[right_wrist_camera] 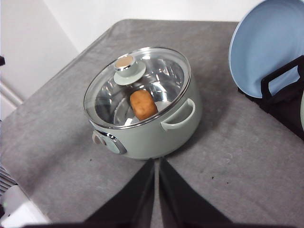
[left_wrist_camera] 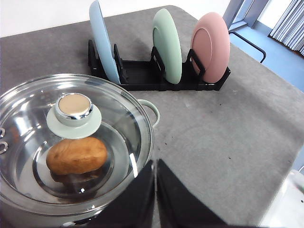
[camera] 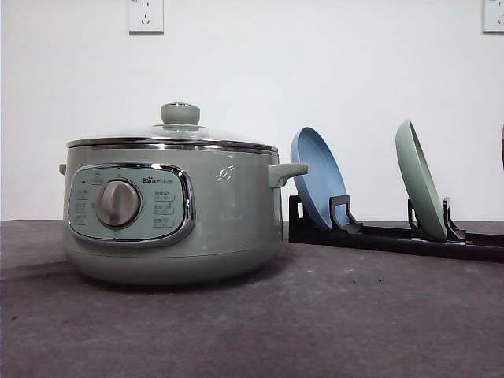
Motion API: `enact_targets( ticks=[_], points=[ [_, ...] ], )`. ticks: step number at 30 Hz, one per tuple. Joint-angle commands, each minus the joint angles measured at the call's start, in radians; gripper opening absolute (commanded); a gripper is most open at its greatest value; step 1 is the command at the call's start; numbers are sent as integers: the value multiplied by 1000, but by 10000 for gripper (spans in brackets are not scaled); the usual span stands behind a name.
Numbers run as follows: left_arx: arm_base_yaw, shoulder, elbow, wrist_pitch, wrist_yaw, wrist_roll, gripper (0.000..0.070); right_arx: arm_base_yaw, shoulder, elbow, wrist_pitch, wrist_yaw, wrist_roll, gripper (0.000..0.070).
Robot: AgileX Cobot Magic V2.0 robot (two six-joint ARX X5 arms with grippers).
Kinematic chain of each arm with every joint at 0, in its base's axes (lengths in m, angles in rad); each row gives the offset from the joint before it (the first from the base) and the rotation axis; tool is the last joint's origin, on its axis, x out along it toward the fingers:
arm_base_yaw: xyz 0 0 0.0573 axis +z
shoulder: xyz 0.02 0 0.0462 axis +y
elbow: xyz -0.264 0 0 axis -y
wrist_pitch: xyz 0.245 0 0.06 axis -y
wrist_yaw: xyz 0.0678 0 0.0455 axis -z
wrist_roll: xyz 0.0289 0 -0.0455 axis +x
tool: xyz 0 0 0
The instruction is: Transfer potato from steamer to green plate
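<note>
One brand mark, "Bear", sits at top right on the steamer (camera: pixel 173 213) panel; smaller labels are unreadable. Both the left claw (left_wrist_camera: pixel 156 190) and right claw (right_wrist_camera: pixel 156 190) are pinched nearly closed, holding nothing.

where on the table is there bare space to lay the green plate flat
Bare grey table lies between the steamer and the plate rack, and in front of that rack. Behind, blue plate, green plate and pink plate crowd together.
</note>
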Motion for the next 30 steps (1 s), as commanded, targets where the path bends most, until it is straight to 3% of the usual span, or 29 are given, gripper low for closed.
enact_targets(
  ticks=[1, 4, 6, 9, 12, 14, 22, 30],
  points=[
    [-6, 8, 25, 9, 5, 20, 5, 6, 0, 17, 7, 3, -17, 6],
    [-6, 10, 25, 10, 5, 21, 88, 6, 1, 17, 8, 2, -22, 71],
    [-6, 10, 25, 11, 5, 21, 176, 6, 1, 17, 8, 2, -22, 226],
    [-6, 10, 25, 12, 5, 21, 390, 6, 1, 17, 8, 2, -21, 508],
    [-6, 11, 25, 12, 5, 21, 633, 6, 1, 17, 8, 3, -21, 663],
    [-6, 11, 25, 12, 5, 21, 690, 6, 1, 17, 8, 2, -21, 689],
    [-6, 12, 25, 11, 5, 20, 686, 6, 1, 17, 10, 1, -8, 688],
    [-6, 17, 25, 10, 5, 19, 676, 6, 112, 44, 114, 3, 131, 688]
  ],
)
